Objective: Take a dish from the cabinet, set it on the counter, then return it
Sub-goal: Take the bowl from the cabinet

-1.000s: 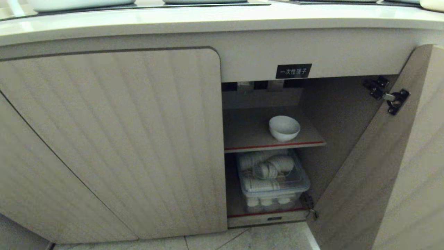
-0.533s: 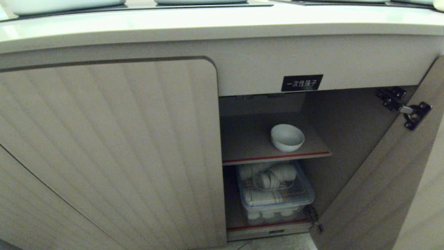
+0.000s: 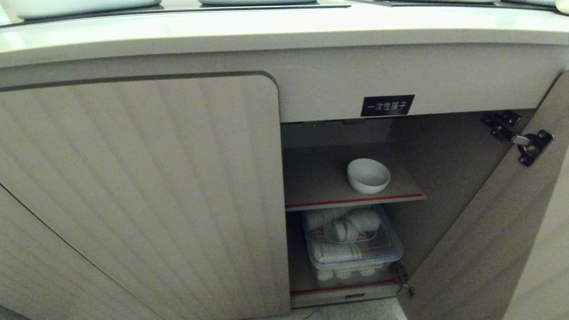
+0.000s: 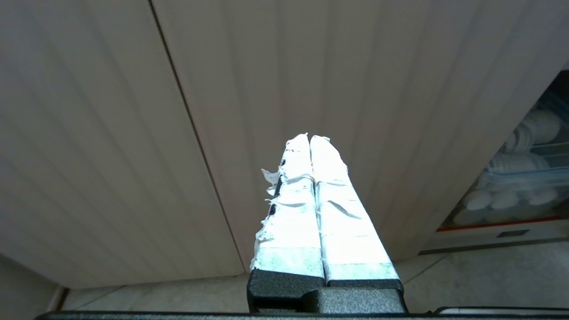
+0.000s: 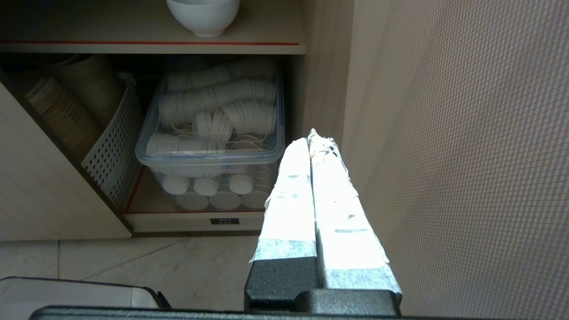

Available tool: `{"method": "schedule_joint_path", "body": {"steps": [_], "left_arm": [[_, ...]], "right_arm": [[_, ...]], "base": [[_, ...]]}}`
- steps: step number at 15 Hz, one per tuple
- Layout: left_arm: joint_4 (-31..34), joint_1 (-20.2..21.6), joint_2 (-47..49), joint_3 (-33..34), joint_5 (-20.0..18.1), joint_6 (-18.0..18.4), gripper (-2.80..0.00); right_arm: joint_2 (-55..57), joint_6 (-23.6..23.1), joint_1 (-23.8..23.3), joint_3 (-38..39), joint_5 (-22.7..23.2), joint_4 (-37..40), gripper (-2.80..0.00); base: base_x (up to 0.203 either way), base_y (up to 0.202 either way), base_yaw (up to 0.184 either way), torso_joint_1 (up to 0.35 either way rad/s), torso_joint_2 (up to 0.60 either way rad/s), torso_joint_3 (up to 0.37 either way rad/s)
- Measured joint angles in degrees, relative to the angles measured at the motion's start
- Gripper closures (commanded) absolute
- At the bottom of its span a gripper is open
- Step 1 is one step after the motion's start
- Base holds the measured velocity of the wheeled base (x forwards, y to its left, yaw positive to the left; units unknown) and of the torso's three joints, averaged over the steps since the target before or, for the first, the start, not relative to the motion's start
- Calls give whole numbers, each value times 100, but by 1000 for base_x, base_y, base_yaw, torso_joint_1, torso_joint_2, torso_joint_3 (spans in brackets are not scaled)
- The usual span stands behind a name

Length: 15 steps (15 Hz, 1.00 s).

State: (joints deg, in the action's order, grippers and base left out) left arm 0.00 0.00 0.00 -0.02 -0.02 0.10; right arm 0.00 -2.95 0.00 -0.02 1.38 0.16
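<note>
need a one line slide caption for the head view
White bowl sits on the upper red-edged shelf of the cabinet, right door open, a clear bin below.

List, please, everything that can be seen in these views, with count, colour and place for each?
bowl: one, white, on the upper red-edged shelf of the cabinet, near its front edge.
clear lidded box: one, transparent, on the lower shelf, filled with white stacked cups.
perforated basket: one, white, beside the box on the lower shelf.
cabinet doors: three, beige ribbed; the two closed doors at left, the open door swung out at right.
label: one, black with white characters, above the opening.
counter: one, cream, along the top.
left pincer: one, white-taped, shut, facing a closed door.
right pincer: one, white-taped, shut, low before the open compartment.
</note>
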Motion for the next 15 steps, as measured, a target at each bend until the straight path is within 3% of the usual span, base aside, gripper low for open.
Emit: {"method": "schedule_joint_path", "body": {"steps": [3,10,15], "left_arm": [[2,6,0,0,0,0,0],[0,0,0,0,2,0,0],[0,2,0,0,2,-7,0]], "right_arm": [[0,0,11,0,0,5,0],[0,0,-2,0,-1,2,0],[0,-1,2,2,0,2,0]], "base": [[-1,34,0,2,1,2],[0,176,-10,0,2,5],[0,13,-2,1,0,0]]}}
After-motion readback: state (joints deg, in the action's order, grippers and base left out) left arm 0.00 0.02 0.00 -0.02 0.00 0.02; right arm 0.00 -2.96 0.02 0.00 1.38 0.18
